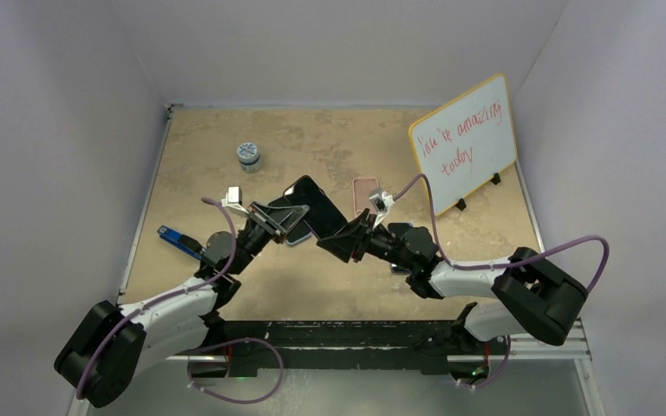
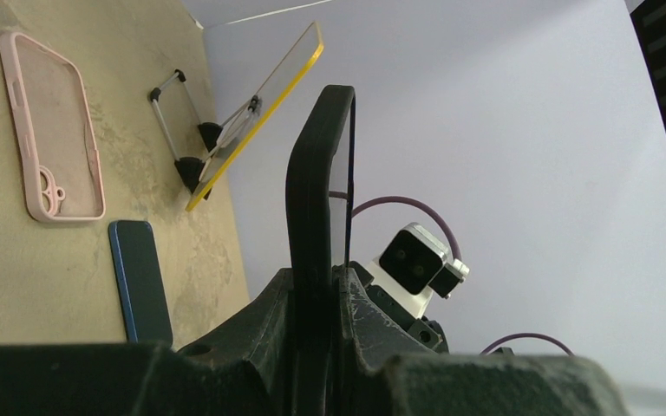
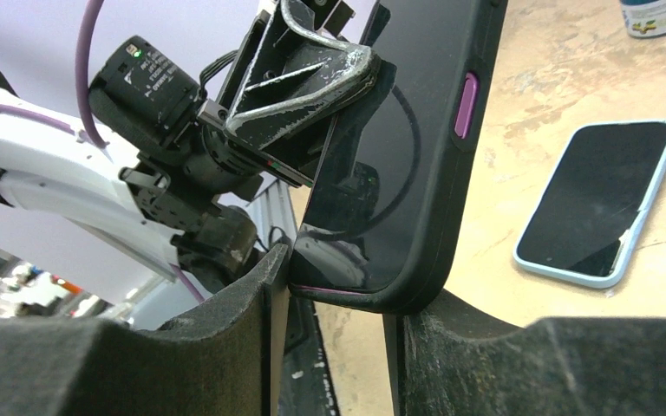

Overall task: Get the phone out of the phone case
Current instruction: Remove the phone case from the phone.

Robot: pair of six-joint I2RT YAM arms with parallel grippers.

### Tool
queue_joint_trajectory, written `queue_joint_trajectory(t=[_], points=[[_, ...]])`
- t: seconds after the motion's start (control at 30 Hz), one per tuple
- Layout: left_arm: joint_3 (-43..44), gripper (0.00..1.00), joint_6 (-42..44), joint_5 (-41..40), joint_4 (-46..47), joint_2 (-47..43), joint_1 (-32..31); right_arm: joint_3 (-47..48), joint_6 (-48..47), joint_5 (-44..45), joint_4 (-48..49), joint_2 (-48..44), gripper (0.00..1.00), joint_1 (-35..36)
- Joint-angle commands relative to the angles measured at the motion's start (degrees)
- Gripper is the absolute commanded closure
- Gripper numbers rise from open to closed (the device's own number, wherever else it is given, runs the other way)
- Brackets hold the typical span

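Observation:
A black phone in a black case (image 1: 316, 204) with a purple side button is held up off the table between both grippers. My left gripper (image 1: 288, 215) is shut on one long edge of it; in the left wrist view the cased phone (image 2: 316, 173) stands edge-on between my left gripper's (image 2: 316, 286) fingers. My right gripper (image 1: 347, 236) grips its near end; in the right wrist view the case's bottom corner (image 3: 416, 130) sits between my right gripper's (image 3: 338, 286) two pads, with the left gripper (image 3: 312, 69) clamped higher up.
An empty pink case (image 1: 364, 192) lies flat behind the grippers. A phone in a light-blue case (image 3: 594, 204) lies on the table below. A blue phone (image 2: 139, 277), a whiteboard (image 1: 464, 143), a small jar (image 1: 248, 156) and a blue object (image 1: 173, 236) stand around.

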Motion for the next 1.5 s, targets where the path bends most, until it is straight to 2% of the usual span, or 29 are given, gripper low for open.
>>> queue_joint_trajectory(t=[0.0,0.13,0.4,0.53,0.67,0.8,0.9,1.0,1.1,1.27,1.47], points=[[2.4,1.0,-2.7,7.3,4.1,2.4,0.9,1.4,-12.1,-3.2,0.8,-1.6,0.83,0.4],[3.3,1.0,-3.7,12.8,4.6,4.7,2.3,0.6,-18.6,-3.7,-0.5,-4.0,0.92,0.4],[5.6,1.0,-1.6,20.2,2.0,5.3,4.4,2.9,-32.6,-7.4,-12.1,-9.0,0.95,0.5],[6.8,1.0,0.2,22.4,1.2,4.8,4.8,3.9,-35.0,-7.5,-15.0,-9.5,0.96,0.5],[7.4,1.0,1.9,25.3,2.0,4.2,5.9,3.8,-33.5,-6.4,-15.2,-8.9,0.98,0.5],[7.9,1.0,2.8,29.0,3.7,3.4,8.7,2.4,-31.2,-6.0,-15.0,-9.4,0.87,0.5],[9.6,1.0,5.1,32.8,2.2,3.0,10.9,1.2,-30.2,-6.3,-17.4,-11.5,0.72,0.4],[11.8,1.0,9.1,36.2,-1.4,2.6,12.1,0.7,-29.9,-6.9,-21.6,-14.7,0.54,0.4],[14.1,1.0,13.6,38.4,-5.7,1.8,12.7,0.3,-29.6,-7.7,-25.1,-17.7,0.42,0.4],[18.4,1.0,21.7,42.9,-13.1,0.6,13.1,-0.6,-28.4,-9.6,-27.2,-20.7,0.36,0.4],[22.6,1.0,28.1,46.6,-18.9,-0.9,13.1,-0.2,-27.1,-13.8,-26.0,-20.9,0.36,0.4]])
